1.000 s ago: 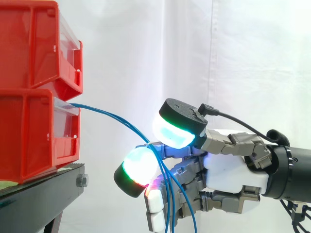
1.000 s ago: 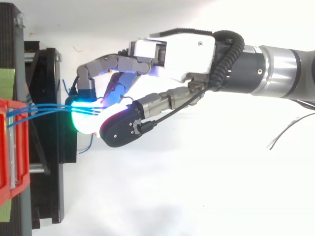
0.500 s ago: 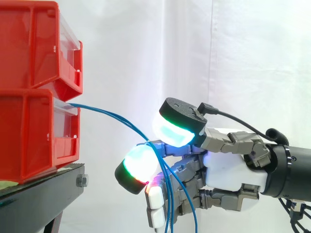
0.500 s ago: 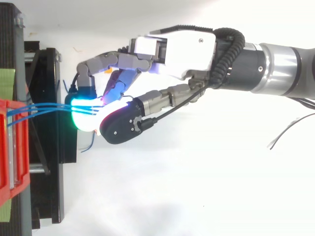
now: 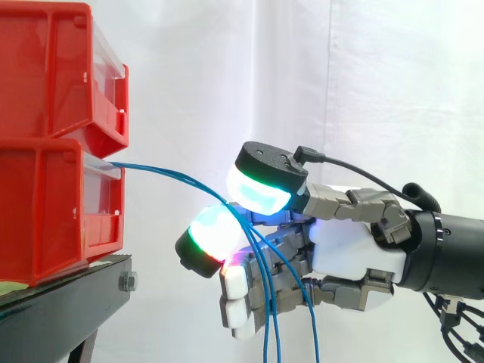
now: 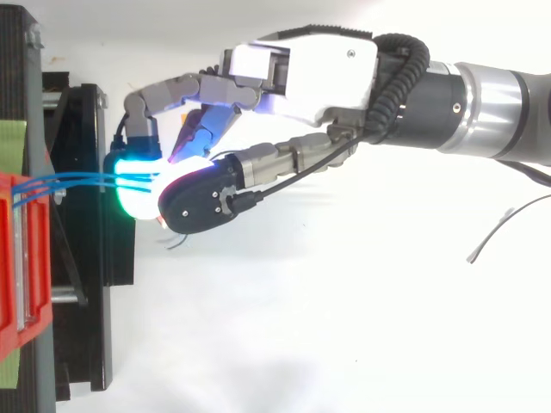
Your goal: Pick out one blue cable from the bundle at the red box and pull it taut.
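Shifted leftward toward the bins since a second ago, the robot hand (image 5: 352, 253) curls its fingers, two glowing pads (image 5: 261, 189) pinching three blue cables (image 5: 170, 178). These sag from the lower red bin (image 5: 45, 212), one of two stacked on a black stand (image 5: 60, 310), then hang below the palm.

Red bins: two at the left, upper bin (image 5: 45, 76) stacked on lower bin (image 5: 45, 212).
Blue cables (image 5: 174, 179): three strands leaving the lower bin.
Black stand (image 5: 60, 302): one.
Robot hand (image 5: 348, 253): one, right.
White curtain (image 5: 393, 91): one.
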Robot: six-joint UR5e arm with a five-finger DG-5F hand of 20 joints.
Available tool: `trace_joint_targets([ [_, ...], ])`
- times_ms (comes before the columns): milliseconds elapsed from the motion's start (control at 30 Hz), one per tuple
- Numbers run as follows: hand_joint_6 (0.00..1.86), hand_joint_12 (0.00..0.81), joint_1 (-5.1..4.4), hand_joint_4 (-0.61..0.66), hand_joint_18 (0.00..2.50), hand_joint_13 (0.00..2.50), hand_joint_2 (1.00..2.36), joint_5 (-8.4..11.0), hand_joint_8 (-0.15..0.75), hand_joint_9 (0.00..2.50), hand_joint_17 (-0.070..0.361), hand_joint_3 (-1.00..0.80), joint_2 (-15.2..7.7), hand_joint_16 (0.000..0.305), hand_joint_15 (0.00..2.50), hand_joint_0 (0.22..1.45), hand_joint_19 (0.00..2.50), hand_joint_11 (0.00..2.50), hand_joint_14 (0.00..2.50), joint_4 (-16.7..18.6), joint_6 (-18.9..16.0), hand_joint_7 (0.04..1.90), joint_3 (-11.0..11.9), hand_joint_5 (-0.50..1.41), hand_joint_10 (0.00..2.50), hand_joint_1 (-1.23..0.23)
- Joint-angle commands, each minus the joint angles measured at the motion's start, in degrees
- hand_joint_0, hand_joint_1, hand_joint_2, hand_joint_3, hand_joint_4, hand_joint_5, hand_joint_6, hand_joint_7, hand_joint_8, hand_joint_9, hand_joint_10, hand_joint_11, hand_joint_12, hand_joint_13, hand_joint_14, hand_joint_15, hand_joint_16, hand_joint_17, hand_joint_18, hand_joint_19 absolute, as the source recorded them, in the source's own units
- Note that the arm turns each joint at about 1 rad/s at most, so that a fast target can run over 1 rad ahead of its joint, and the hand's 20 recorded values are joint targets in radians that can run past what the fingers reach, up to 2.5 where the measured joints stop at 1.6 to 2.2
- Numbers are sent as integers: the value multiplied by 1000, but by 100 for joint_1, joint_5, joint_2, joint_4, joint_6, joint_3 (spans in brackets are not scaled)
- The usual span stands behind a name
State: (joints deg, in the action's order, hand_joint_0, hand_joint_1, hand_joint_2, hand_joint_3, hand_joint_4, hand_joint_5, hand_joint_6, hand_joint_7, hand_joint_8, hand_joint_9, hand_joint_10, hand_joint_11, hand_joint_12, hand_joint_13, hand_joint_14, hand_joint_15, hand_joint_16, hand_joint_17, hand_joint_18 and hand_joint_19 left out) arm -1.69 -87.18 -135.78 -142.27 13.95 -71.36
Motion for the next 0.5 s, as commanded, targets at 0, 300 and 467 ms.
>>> trace_joint_targets([
  [0,539,382,19,92,689,972,1022,-36,316,1049,116,-214,-1,52,570,631,665,449,20,-90,2,1260,69,-108,16,-492],
  [300,549,382,28,94,692,974,1023,-54,321,1056,117,-144,8,52,573,633,669,449,21,-152,2,1279,149,-107,16,-522],
  [467,587,384,28,105,694,974,1024,-80,322,1050,118,-117,8,53,583,629,662,445,21,-292,11,1229,219,-117,16,-536],
])
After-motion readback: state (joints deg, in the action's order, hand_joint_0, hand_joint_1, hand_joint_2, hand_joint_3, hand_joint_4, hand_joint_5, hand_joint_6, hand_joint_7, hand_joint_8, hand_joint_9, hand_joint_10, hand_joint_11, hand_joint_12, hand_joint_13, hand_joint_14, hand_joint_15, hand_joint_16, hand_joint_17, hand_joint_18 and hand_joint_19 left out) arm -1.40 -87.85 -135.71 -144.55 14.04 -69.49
